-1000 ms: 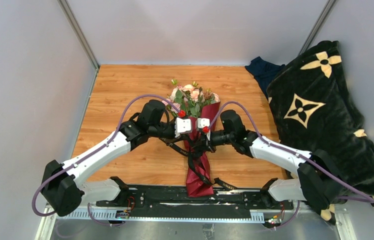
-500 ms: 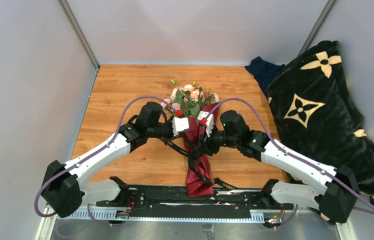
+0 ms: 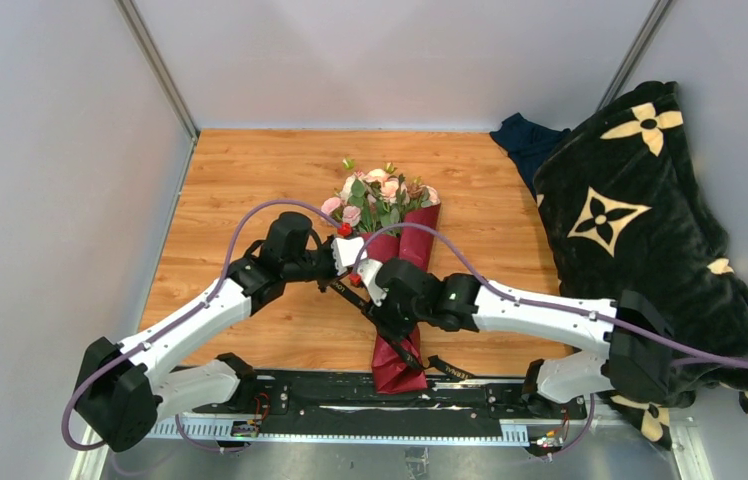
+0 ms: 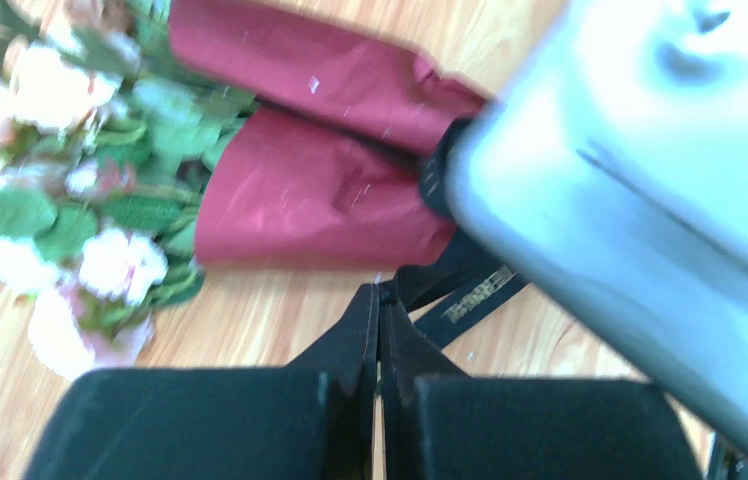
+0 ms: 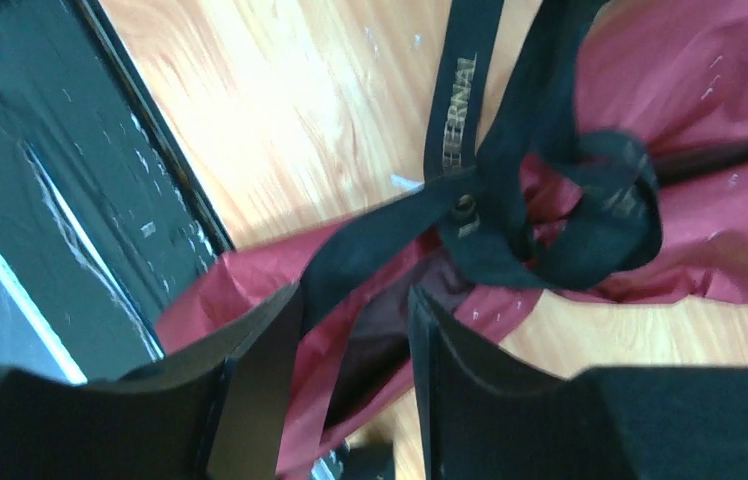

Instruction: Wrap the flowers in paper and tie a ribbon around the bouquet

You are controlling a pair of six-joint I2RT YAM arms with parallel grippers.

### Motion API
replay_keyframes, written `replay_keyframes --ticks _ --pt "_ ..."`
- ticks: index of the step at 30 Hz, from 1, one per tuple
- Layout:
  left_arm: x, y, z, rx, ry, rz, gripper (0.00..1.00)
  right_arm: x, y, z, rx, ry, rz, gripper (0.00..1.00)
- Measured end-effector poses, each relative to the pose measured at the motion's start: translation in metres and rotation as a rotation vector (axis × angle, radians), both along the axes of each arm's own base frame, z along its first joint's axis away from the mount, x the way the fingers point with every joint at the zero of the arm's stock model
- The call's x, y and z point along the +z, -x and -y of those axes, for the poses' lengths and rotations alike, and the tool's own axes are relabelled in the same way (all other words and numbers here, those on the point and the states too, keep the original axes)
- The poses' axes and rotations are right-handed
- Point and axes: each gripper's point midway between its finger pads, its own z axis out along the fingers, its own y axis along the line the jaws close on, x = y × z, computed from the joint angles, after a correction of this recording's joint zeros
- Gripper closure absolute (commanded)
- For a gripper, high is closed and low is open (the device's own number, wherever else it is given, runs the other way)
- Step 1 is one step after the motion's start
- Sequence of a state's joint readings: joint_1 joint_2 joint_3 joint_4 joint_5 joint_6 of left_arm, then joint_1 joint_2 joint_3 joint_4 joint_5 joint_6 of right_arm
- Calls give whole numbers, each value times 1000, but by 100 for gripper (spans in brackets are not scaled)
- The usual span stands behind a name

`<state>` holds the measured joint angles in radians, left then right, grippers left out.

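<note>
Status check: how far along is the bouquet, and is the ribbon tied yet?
Done: flowers wrapped in the paper cone, ribbon knotted, loosely by the look of it, around its waist. In hand: left gripper shut on a ribbon tail; right gripper open, another tail lying between its fingers. Left: pulling the tie snug.

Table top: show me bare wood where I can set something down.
Bare tabletop lies far left, between the left wall and the flowers; also right of the bouquet, up to the blanket. Crowded at centre, where the left arm and right arm meet over the ribbon; the blanket covers the right edge.
</note>
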<state>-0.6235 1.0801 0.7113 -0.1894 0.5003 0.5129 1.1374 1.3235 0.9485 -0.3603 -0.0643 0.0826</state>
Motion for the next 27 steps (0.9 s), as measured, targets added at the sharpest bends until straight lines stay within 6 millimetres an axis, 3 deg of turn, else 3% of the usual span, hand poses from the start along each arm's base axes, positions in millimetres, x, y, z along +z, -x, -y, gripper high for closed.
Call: replay_keyframes --ticks 4,16,19,23,25,27 --pt "0 1 0 -11 -3 15 100 -24 13 5 22 98 -35 52" --pt "3 5 5 -52 5 35 100 -29 34 8 35 51 -70 53" --pt "3 6 6 -63 7 38 100 -13 35 13 32 -4 -43 54" --pt "1 7 7 -69 12 43 100 31 23 8 -5 -159 62 57" --pt "-2 8 6 -68 13 40 100 39 19 3 -38 -201 104 62" --pt "-4 8 6 -67 16 33 100 31 23 -3 -50 -207 114 66"
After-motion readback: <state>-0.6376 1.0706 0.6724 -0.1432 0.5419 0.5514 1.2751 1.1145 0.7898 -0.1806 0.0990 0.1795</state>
